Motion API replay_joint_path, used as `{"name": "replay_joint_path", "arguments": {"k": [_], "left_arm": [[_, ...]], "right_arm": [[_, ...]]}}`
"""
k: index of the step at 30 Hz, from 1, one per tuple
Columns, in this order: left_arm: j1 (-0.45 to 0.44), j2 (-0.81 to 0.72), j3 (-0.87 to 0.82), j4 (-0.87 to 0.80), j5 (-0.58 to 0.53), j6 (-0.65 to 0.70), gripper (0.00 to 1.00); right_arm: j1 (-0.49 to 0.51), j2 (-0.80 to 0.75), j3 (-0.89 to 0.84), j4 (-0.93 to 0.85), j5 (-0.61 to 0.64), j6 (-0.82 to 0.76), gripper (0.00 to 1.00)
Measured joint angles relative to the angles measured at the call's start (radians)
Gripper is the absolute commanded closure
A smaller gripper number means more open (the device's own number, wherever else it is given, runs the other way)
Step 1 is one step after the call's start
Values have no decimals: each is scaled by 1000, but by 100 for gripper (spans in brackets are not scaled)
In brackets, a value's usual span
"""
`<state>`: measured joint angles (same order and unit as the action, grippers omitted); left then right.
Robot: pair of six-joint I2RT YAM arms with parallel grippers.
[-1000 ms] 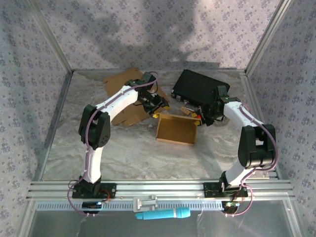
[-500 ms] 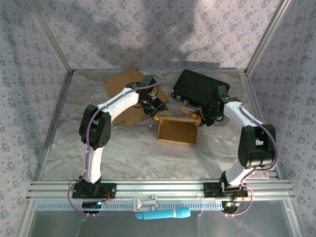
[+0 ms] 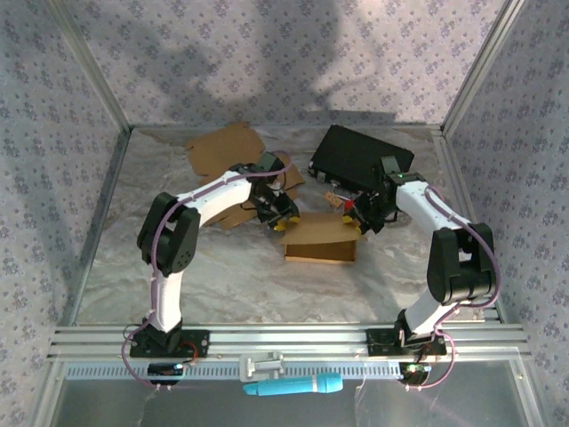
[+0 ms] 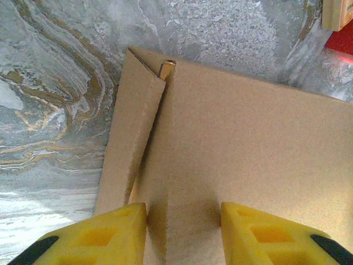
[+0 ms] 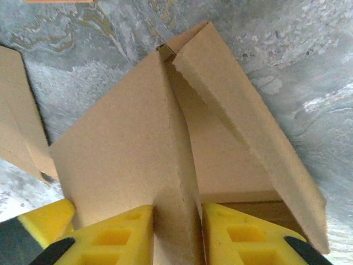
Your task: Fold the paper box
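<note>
As arms bend inward at paper box point(image 3: 322, 245) — R jaws pinch wall; L jaws straddle wall, grip unclear.

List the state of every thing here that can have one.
paper box, partly folded, corner flaps loose.
left hand, fingers astride a box wall, grip unclear.
right hand, shut on a box wall.
cardboard sheets, lying flat, unfolded.
black case, looks closed.
</note>
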<state>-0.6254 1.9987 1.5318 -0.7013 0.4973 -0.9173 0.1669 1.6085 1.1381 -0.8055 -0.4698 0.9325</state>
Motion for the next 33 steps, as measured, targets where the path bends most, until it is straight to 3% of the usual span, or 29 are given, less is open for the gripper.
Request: {"name": "replay_joint_path", "arguments": {"k": [24,33], "left_arm": [[-23,-15,-65,41,-69,38,65],[-23,-15,-64,40,-68,38,62]], "right_arm": [[42,0,23,-162,176,-172,63],[74,0,-16,-123,187,-216,60]]}}
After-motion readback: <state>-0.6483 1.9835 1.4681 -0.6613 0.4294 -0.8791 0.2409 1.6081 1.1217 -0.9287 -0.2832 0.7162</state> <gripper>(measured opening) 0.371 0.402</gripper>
